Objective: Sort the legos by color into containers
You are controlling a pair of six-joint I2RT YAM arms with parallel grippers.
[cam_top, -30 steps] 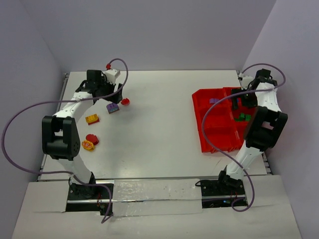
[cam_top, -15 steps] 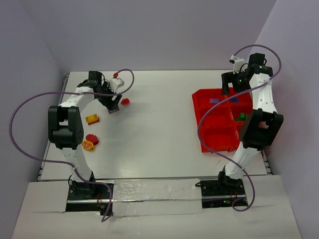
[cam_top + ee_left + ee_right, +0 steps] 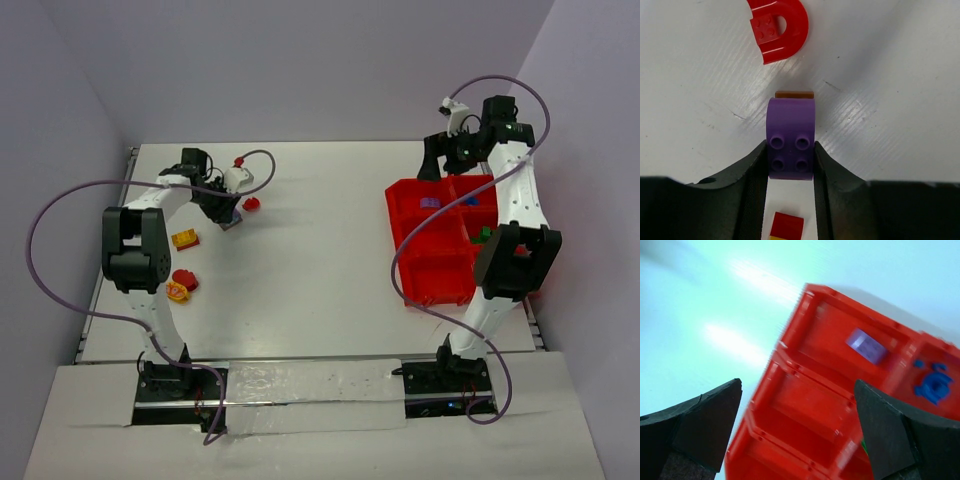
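While a purple piece (image 3: pixel 430 203), blue bits (image 3: pixel 472 201) and green bits (image 3: pixel 484 236) already lie in separate compartments of the red tray (image 3: pixel 430 275) on the right, the job looks about half done at best. On the left of the table (image 3: pixel 320 260), a red arch (image 3: pixel 251 204), a yellow-orange brick (image 3: pixel 184 239), a red piece (image 3: pixel 184 277) and an orange piece (image 3: pixel 176 292) lie loose. The left gripper (image 3: pixel 790 162) presses its jaws against both sides of the purple brick (image 3: pixel 790 125), which sits on the table close to the arch. Only the left wrist view shows that contact, plus a thin brown piece (image 3: pixel 794 94) at the brick's far end — from above the brick is all but hidden. The right gripper (image 3: pixel 797 390) hangs spread wide and empty over the tray's far left corner. Its blurred wrist view catches the purple and blue, but hardly the green that the top view shows
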